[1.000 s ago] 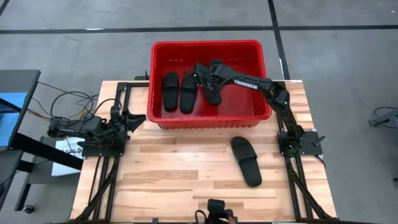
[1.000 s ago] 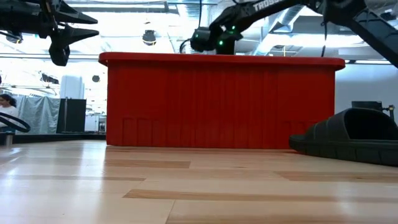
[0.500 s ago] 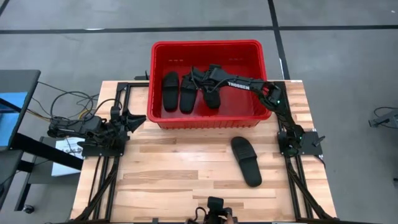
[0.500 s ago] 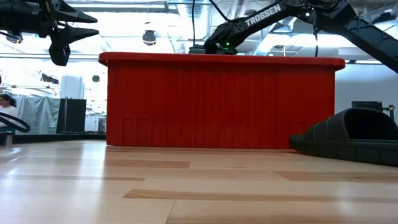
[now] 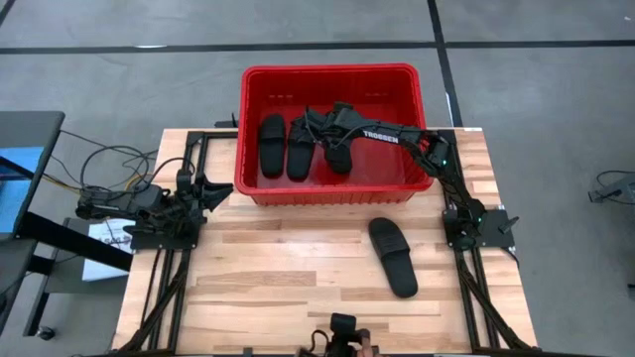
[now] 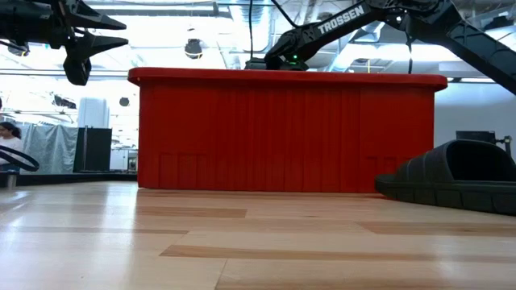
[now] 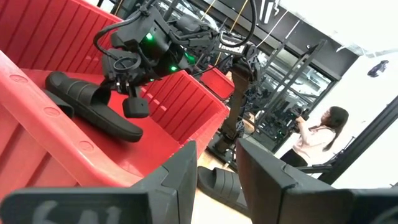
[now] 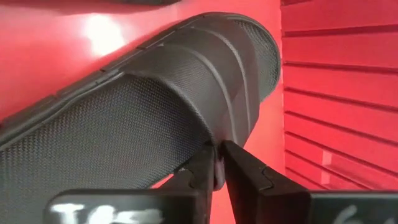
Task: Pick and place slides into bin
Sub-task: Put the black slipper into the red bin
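The bin (image 5: 337, 134) sits at the far edge of the bench (image 5: 298, 268), partly overhanging it. Two slides (image 5: 272, 145) (image 5: 299, 147) already lie side by side inside it, toward its left wall, lengthwise from far to near. A third slide (image 5: 339, 149) is in the bin just right of that pair, with the right hand (image 5: 332, 136) reaching in over the bin's right side. The right wrist view shows its fingers (image 8: 245, 165) pinched narrowly on the edge of this slide (image 8: 155, 106), above the red floor near a wall; the left wrist view shows the same slide (image 7: 93, 106) lying low in the bin with the hand (image 7: 127, 93) at its strap. So this one reads as set down or nearly so, and the grip has not visibly let go.

The fourth slide (image 5: 393, 257) lies on the bench, near its right edge and well in front of the bin, angled with one end toward the bin. In the low view it (image 6: 455, 177) rests flat on the wood, apart from the bin's front wall (image 6: 282, 133).

The left hand (image 5: 206, 190) waits off the bin's near-left corner, above the bench's left edge, its fingers parted and empty.

By my reckoning three of four are in. What remains is releasing the third, lifting clear of the rim, then fetching the last slide, which lies on the right arm's side, and placing it in the free space at the bin's right.
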